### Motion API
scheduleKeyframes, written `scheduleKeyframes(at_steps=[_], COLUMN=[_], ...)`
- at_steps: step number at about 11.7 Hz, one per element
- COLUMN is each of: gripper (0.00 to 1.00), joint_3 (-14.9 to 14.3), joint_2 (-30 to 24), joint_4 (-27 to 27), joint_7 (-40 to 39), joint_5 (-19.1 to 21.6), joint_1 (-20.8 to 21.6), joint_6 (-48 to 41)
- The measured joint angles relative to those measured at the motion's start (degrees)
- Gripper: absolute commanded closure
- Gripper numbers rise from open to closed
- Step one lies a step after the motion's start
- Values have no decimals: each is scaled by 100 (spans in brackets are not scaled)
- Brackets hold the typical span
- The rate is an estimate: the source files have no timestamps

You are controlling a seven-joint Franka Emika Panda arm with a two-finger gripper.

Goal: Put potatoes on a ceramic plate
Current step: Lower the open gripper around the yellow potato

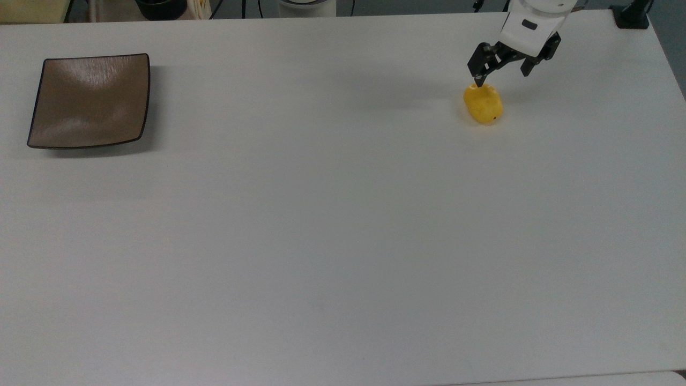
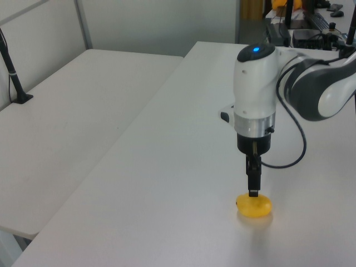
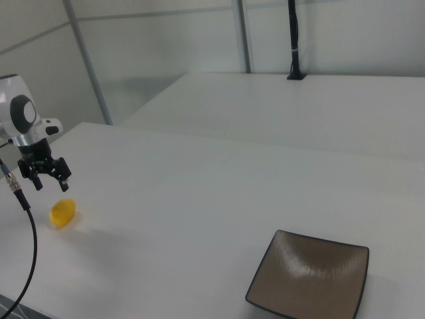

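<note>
I have the gripper (image 1: 500,76) poised with its fingers spread just above the potatoes (image 1: 483,104), a yellow oval lying on the white table (image 1: 321,225) with its long axis running top to bottom in the top view, tilted slightly, well apart from the ceramic plate (image 1: 90,100).
</note>
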Motion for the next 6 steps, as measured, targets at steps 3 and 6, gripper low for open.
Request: scheduleKeyframes(at_steps=[3, 6], gripper=[0, 0], joint_3=[1, 2], joint_2=[353, 607], joint_4=[-29, -95], joint_7=[123, 126], joint_5=[-271, -353], joint_1=[9, 18], joint_6=[179, 305])
